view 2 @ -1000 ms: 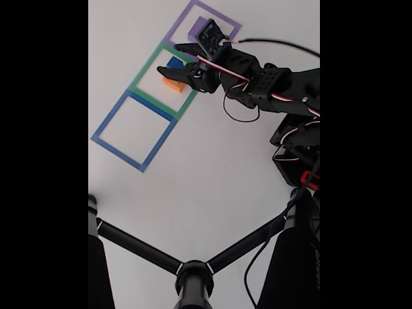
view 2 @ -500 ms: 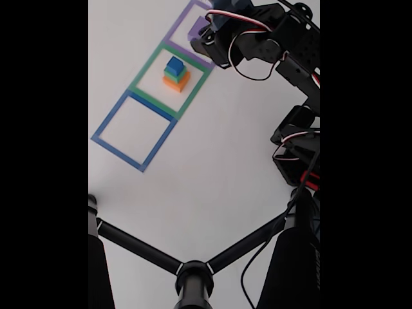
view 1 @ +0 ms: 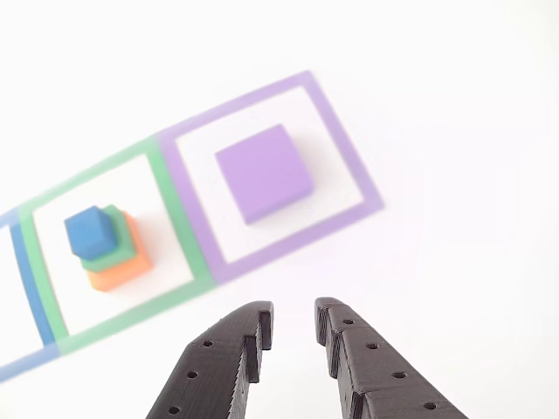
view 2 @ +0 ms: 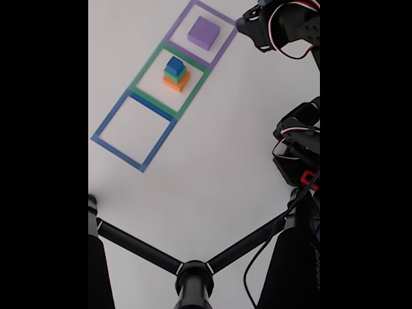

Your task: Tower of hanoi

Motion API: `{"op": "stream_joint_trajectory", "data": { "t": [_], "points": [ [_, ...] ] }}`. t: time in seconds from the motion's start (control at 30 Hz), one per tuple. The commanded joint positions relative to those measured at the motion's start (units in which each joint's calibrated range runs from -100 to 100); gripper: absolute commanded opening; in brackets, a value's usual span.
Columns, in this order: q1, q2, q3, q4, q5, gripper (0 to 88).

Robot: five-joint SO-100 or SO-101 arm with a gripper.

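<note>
Four blocks made up the puzzle: the purple block (view 1: 264,171) lay alone inside the purple outline (view 1: 358,166), while the orange block (view 1: 122,266), green block (view 1: 118,244) and blue cube (view 1: 90,232) sat stacked inside the green outline (view 1: 179,236). The pincer (view 1: 293,316) hovered empty, its jaws slightly spread, near the purple outline. These blocks looked light, rigid and matte; gripping opposite flat sides should hold. The fixed view added the empty blue outline (view 2: 133,131) on the table (view 2: 212,161).
</note>
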Motion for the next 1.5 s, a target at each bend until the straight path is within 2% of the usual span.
{"op": "stream_joint_trajectory", "data": {
  "t": [0.0,0.2,0.4,0.5,0.6,0.73,0.97,1.3,1.47],
  "points": [
    [7.10,-3.17,-2.72,3.13,0.59,3.0],
    [12.47,-3.82,-1.08,1.75,0.59,5.7],
    [11.13,-4.14,3.64,-4.57,0.59,8.9],
    [10.65,-4.22,8.19,-9.59,0.59,15.8],
    [10.74,-3.73,13.37,-16.39,0.59,24.3],
    [10.74,-3.17,21.92,-27.00,0.59,30.0],
    [9.59,0.87,38.10,-52.66,0.59,40.6],
    [9.02,8.62,51.64,-76.47,0.59,40.8],
    [8.44,13.79,55.01,-86.43,0.59,47.3]
  ]
}}
